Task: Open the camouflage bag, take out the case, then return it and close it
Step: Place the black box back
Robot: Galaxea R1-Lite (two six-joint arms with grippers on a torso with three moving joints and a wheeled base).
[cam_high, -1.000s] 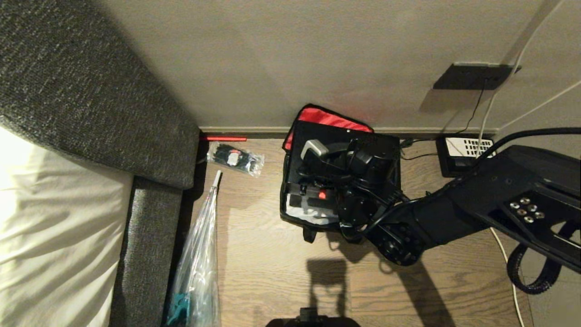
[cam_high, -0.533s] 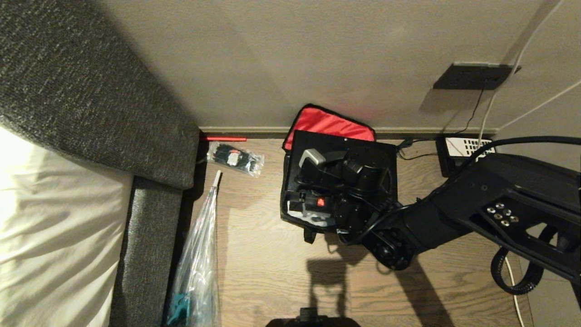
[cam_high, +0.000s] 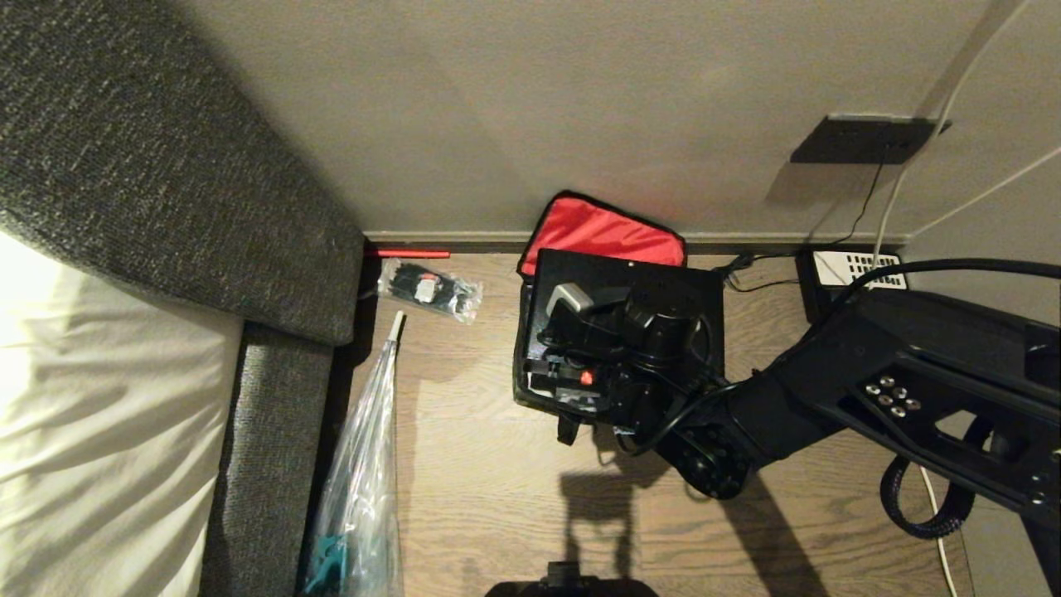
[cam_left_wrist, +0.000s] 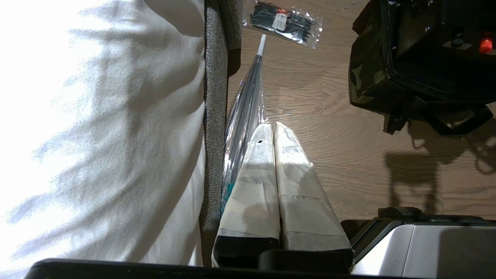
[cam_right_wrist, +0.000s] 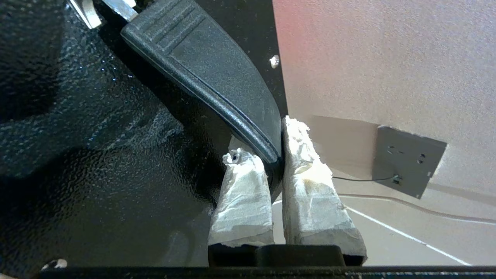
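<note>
**Ana:** Wood-plank floor (cam_high: 497, 464) meets a beige wall (cam_high: 497, 99), and that is where the work happens. Where is the right claw?

**Ben:** Right claw (cam_right_wrist: 271, 155) sits above the open bag, its taped fingers (cam_right_wrist: 306, 186) pinching the case's black handle (cam_right_wrist: 209, 73). In the head view the claw (cam_high: 580, 319) is a dark mass, hard to separate from the case.

**Ana:** And the case itself?

**Ben:** The glossy black case (cam_high: 680, 282) hangs from that handle over the camouflage bag (cam_high: 524, 365), tilted, its far edge toward the wall. A silver end of the handle (cam_high: 568, 294) shows near the claw, and a small red dot (cam_high: 587, 378) shows below it.

**Ana:** The bag?

**Ben:** On the floor against the wall, lid (cam_high: 609, 232) thrown back so its red lining faces up.

**Ana:** The other arm?

**Ben:** Left claw (cam_left_wrist: 273, 130) is parked low beside the bed (cam_left_wrist: 97, 128), fingers pressed together with nothing between them.

**Ana:** Anything else around?

**Ben:** A clear packet of black items (cam_high: 429, 288) lies left of the bag, a clear umbrella (cam_high: 365, 464) lies along the bed's grey side, and a black telephone (cam_high: 845, 274) sits to the right by the wall.
</note>
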